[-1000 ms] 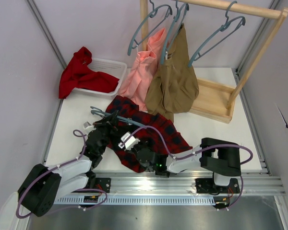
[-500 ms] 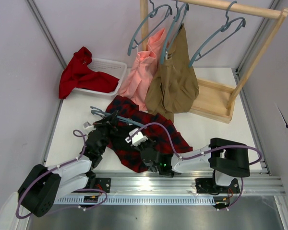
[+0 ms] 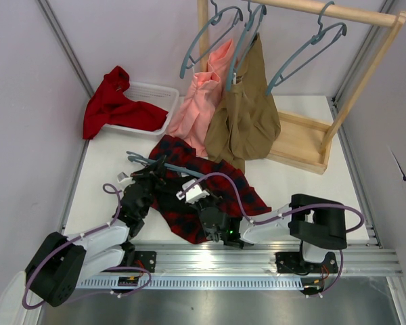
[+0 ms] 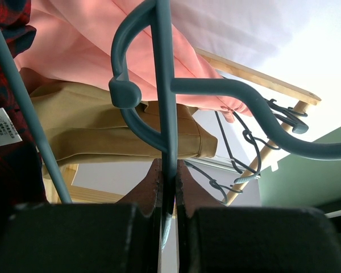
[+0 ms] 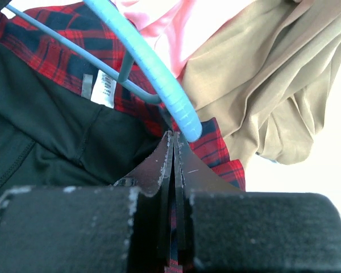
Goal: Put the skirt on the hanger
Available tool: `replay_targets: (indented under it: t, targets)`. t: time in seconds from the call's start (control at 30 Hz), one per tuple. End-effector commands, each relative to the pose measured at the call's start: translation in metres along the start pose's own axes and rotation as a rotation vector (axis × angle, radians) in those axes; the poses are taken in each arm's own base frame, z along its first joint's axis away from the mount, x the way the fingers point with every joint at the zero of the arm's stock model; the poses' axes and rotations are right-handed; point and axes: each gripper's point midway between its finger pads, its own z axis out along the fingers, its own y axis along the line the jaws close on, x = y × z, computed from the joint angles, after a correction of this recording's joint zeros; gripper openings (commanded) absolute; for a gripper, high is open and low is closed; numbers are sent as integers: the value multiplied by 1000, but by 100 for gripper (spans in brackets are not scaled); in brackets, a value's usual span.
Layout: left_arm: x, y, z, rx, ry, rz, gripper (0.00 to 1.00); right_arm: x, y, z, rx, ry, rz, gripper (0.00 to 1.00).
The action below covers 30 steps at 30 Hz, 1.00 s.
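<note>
The tartan skirt point(image 3: 223, 183) lies crumpled on the table before the arms, its dark lining point(image 5: 51, 131) turned up. A blue-grey hanger point(image 3: 143, 160) lies across its far-left part. My left gripper point(image 3: 157, 169) is shut on the hanger's thin stem point(image 4: 165, 85), just below the hook. My right gripper point(image 3: 191, 189) is shut on a fold of the skirt; plaid cloth shows between its jaws point(image 5: 174, 139). One end of the hanger point(image 5: 153, 68) lies just past my right fingertips, over the skirt's waistband and label.
A wooden rack point(image 3: 365, 68) stands at the back right with several empty hangers point(image 3: 304, 51), a tan garment point(image 3: 247, 108) and a pink garment point(image 3: 199, 101). A white basket point(image 3: 155, 91) with red cloth point(image 3: 111, 105) sits at the back left.
My right gripper has moved a little right and away from me with the skirt fold, and the skirt's near edge shifted with it. The left gripper and hanger have hardly moved.
</note>
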Motion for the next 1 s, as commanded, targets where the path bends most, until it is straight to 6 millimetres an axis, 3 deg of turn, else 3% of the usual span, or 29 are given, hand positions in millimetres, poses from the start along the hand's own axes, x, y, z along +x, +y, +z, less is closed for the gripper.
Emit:
replay_targets:
  t: [0.0,0.7,0.97]
  targets:
    - [-2,-2,-1,-19,-3,-180,0,-22,-3,9,43,-46,64,0]
    - [-3,2,-4,-29,-7,-180,0,-39,19,14,-16,-105,22,0]
    - [-5,1,-4,-21,-11,-188,0,-27,36,13,-68,-77,-2,0]
